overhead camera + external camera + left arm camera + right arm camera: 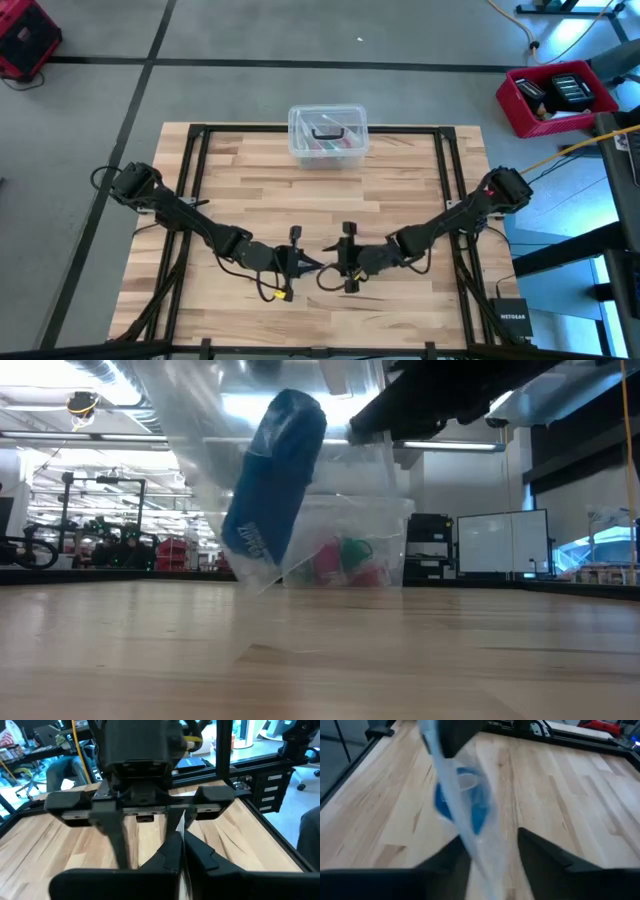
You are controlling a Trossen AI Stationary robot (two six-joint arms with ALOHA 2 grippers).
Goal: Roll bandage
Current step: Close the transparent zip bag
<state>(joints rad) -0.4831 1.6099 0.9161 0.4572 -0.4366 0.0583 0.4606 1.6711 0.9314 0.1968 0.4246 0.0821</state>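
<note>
Hanging bagged bandage [277,470], label unreadable; NETGEAR box [512,320].

One counter [400,190] of pale wood carries the arms and a clear box. Two dark arms reach over it, each ending in one gripper — the left gripper [312,264] and the right gripper [335,262], two in all. One blue bandage roll [275,475] shows, inside one clear plastic bag [215,470]. One clear lidded box [327,135] stands at the far edge — its contents too blurred to count. Off the counter, one red bin and one red-and-black machine sit on the floor [555,95].
</note>
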